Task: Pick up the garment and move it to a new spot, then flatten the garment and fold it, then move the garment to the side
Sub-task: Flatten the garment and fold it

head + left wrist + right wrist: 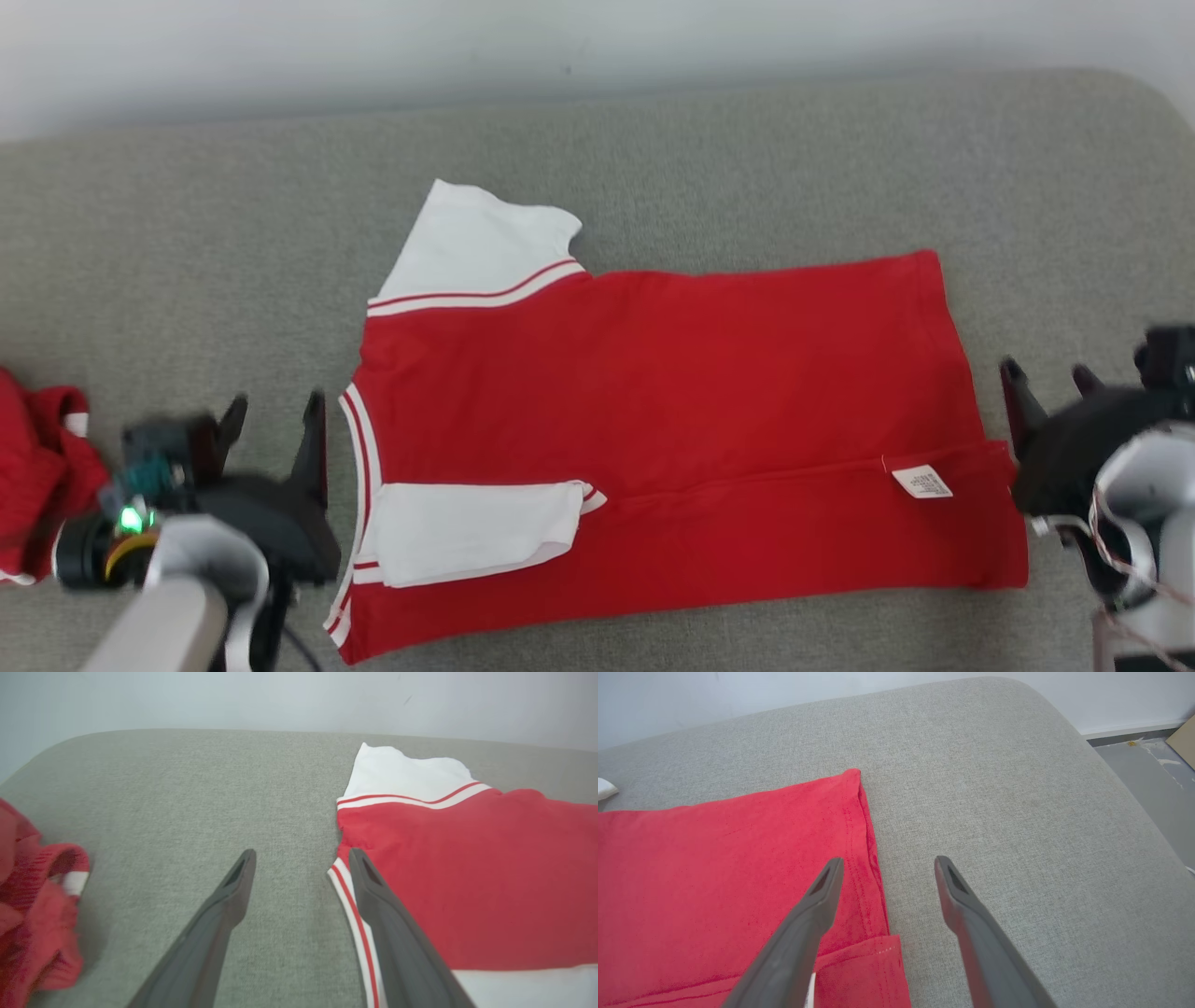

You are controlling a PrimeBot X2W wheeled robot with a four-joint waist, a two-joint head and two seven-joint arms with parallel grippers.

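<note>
This is a plain indoor room, bare enough to read as a test space or lab rather than a furnished home, though that is uncertain. A wide bench (747,149) upholstered in grey woven fabric, with rounded corners, sits before an unmarked pale wall (597,47). A red and white shirt (672,392) lies spread on it. At the upper right of the right wrist view are a white skirting board (1134,728), a grey floor (1157,779) with pale flecks, and a piece of cardboard (1186,742).

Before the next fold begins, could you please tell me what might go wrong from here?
The far white sleeve lies spread outside the shirt, so folding now may leave it sticking out.
The open left gripper sits between the collar and another red garment, which it might snag.
The open right gripper, beside the hem, may pinch just one layer of the folded flap.
</note>
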